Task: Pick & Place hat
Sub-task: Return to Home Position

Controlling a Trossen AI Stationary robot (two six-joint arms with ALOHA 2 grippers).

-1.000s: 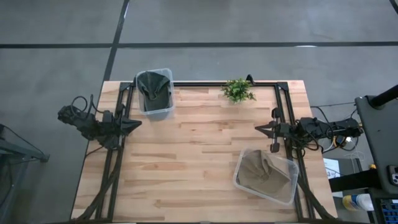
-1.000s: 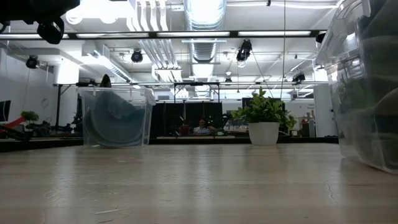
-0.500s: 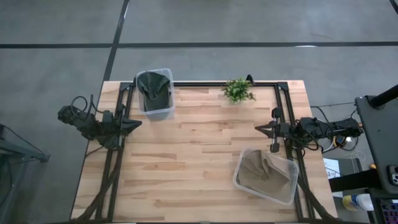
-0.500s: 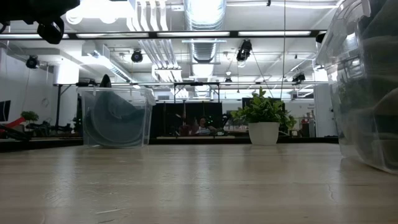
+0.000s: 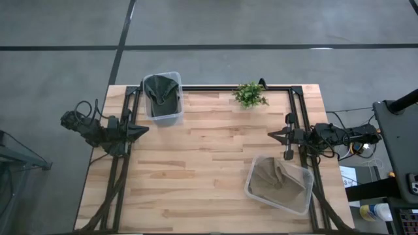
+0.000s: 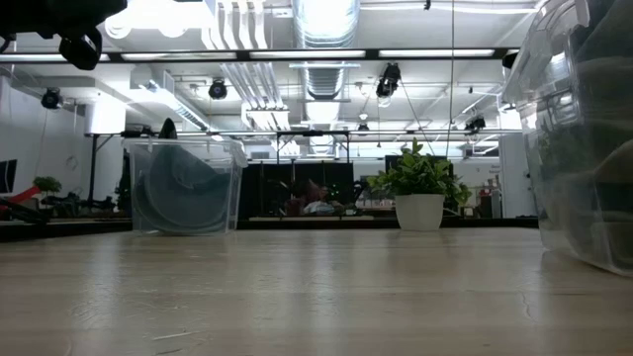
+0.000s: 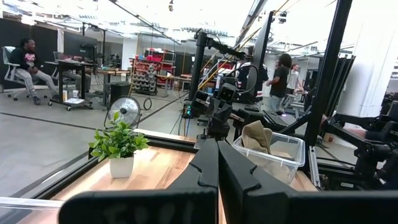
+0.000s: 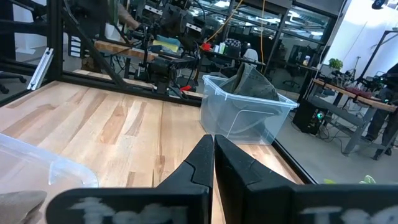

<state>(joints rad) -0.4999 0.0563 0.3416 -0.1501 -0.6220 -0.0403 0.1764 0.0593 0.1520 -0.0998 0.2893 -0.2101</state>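
Seen from above, the left gripper [image 5: 139, 130] is held at the table's [image 5: 202, 170] left edge, pointing right across the wood. Its fingers are pressed together with nothing between them, as its wrist view confirms. Just far of it, the far transparent bin [image 5: 163, 119] is seen with the black cap inside. A potted plant [image 5: 249, 95] is set at the far edge, right of centre. At the right edge the right gripper [image 5: 275, 135] is pointed left, facing the other, its fingers likewise pressed together and empty. Just near of it lies the near transparent bin [image 5: 249, 185], in which the brown cap [image 5: 277, 183] is held. Each arm is judged parked beside its nearer bin, with no grasp called for.
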